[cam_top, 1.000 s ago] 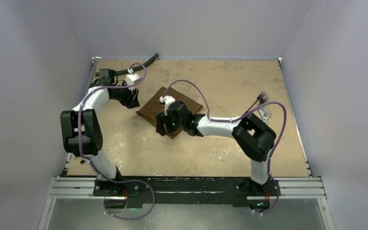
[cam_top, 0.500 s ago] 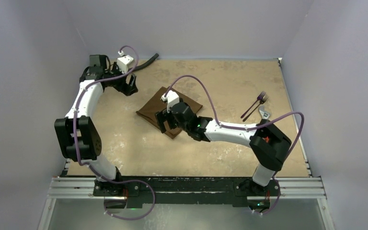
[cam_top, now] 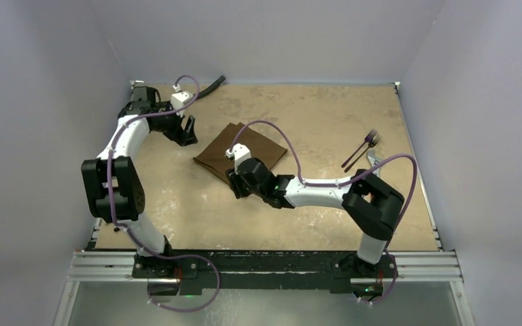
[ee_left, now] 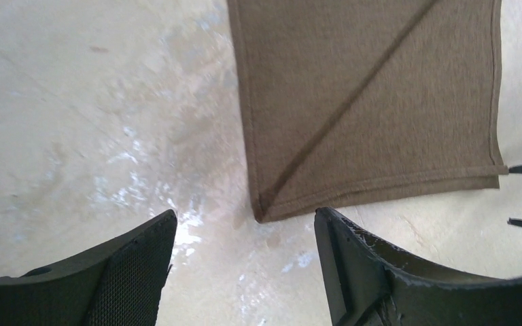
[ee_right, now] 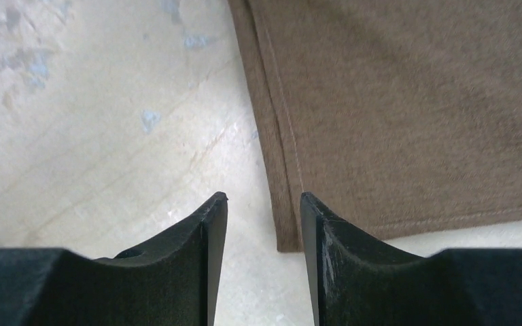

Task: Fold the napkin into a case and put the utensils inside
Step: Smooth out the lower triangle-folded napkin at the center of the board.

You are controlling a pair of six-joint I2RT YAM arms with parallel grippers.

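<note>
Bench (cam_top: 326,122) bears the brown napkin (cam_top: 258,146); left jaws gape empty beside it, right jaws narrowly parted, empty, at its near corner.

The napkin (cam_top: 214,157) lies flat on the table (cam_top: 326,109), a little left of the middle, with its corners pointing toward the table's edges. The utensils (cam_top: 360,149) lie together well apart to its right, near the table's right edge. A hose (cam_top: 207,87) lies at the far edge, behind the napkin and to its left. The left gripper (cam_top: 190,136) stands between hose and napkin, near the napkin's far left side, with one corner just ahead of its fingers. The right gripper (cam_top: 234,184) is at the napkin's near corner, which lies just ahead of its fingertips.
</note>
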